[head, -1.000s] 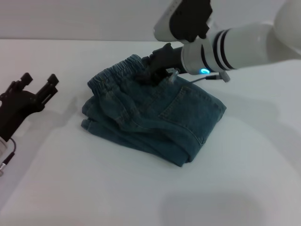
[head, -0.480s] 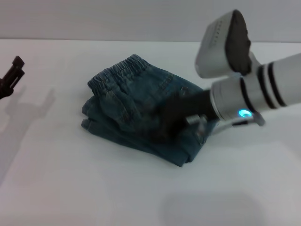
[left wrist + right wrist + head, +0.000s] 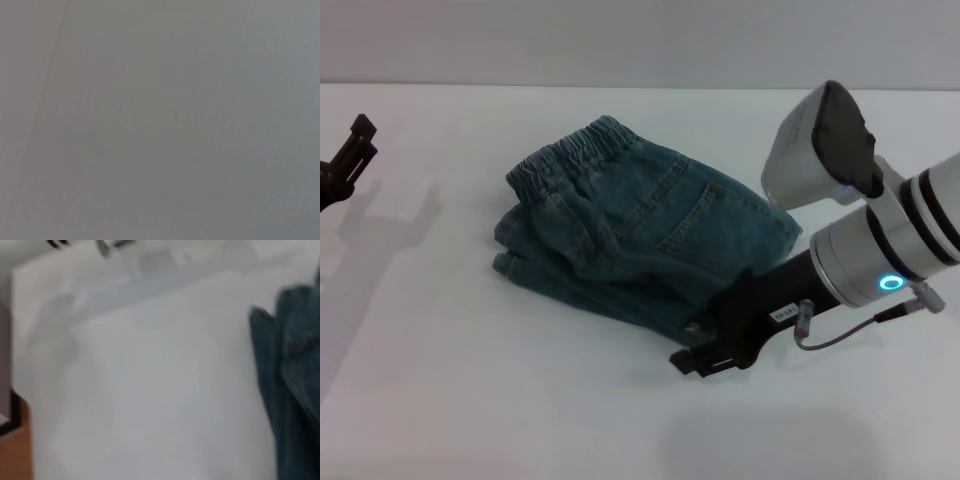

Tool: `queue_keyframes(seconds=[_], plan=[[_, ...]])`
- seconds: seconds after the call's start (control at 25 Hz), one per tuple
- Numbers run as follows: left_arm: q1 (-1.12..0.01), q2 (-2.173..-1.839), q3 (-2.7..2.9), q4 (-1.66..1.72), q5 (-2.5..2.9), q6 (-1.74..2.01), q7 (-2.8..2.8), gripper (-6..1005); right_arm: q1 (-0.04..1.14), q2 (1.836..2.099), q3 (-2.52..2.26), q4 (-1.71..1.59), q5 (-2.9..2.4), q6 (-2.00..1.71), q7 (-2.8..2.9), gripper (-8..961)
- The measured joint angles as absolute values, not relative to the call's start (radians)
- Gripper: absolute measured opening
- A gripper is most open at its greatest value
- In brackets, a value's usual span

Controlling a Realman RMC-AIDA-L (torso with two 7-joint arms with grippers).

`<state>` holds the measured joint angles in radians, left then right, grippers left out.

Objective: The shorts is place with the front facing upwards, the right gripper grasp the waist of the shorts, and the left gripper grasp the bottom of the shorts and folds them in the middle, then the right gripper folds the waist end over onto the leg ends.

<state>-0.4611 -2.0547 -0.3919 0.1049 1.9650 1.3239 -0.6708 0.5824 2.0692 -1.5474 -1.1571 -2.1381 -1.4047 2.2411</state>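
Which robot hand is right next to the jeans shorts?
The one with the silver wrist and blue light, by the folded shorts' near edge. The slim black one sits far off.

Folded shorts (image 3: 640,240) heaped mid-table (image 3: 470,400), right gripper (image 3: 715,352) low at their near right corner, left gripper (image 3: 345,165) far off at left edge, open tabletop between, near side bare.

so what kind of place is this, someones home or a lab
Most likely a lab or test bench, not a home. The folded shorts lie alone on a plain white table against a bare grey wall, with the right tool beside them and the left tool at the left edge of view.
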Motion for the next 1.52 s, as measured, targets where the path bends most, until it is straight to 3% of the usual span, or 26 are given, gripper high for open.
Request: queue_keyframes(seconds=[1.08,1.52], plan=[[-0.462,-2.057,-0.391,0.078,1.965,1.296,-0.644,829,0.636,2.069,-1.337,-1.026,-2.371,-1.199,2.273,449],[-0.455,-2.054,-0.406,0.078,1.961,1.319,-0.644,829,0.496,2.076,-1.278,-1.337,-2.248,-1.277,2.263,449]])
